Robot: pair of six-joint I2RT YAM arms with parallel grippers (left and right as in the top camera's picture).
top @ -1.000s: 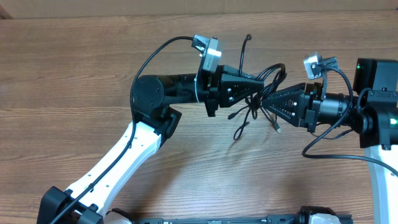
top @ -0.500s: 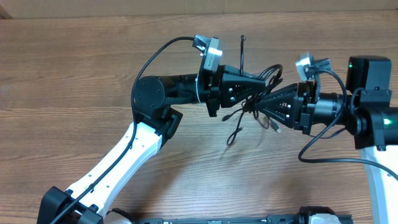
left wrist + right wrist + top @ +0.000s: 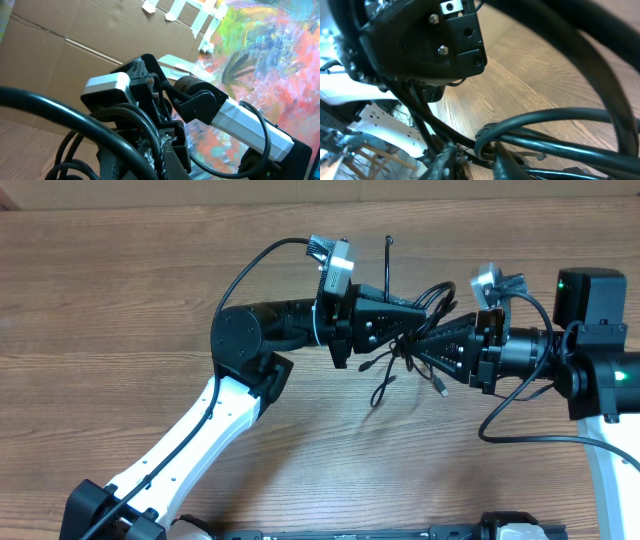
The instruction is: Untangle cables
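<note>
Several thin black cables [image 3: 440,295] hang in a knot above the wooden table, between my two grippers. My left gripper [image 3: 417,319] points right and is shut on the cables [image 3: 75,120], which cross its frayed pads [image 3: 151,152]. From the other side my right gripper [image 3: 419,346] points left, tip almost against the left one. Its fingers [image 3: 502,162] stand narrowly apart around a looped strand of the cables [image 3: 487,137]. One cable end [image 3: 389,242] sticks up, a loose end [image 3: 380,393] dangles, and a silver-tipped plug [image 3: 443,388] hangs beside it.
The brown wooden table [image 3: 120,290] spreads all round. My left arm [image 3: 200,430] rises from the front left, and the right arm's forearm shows at the right edge. The left wrist view shows a cardboard wall [image 3: 60,50] and a colourful painting [image 3: 280,65].
My right gripper has moved left into the knot, close to the left gripper, and its jaws have narrowed. The hanging cable ends shifted slightly left. The left gripper has stayed shut.
</note>
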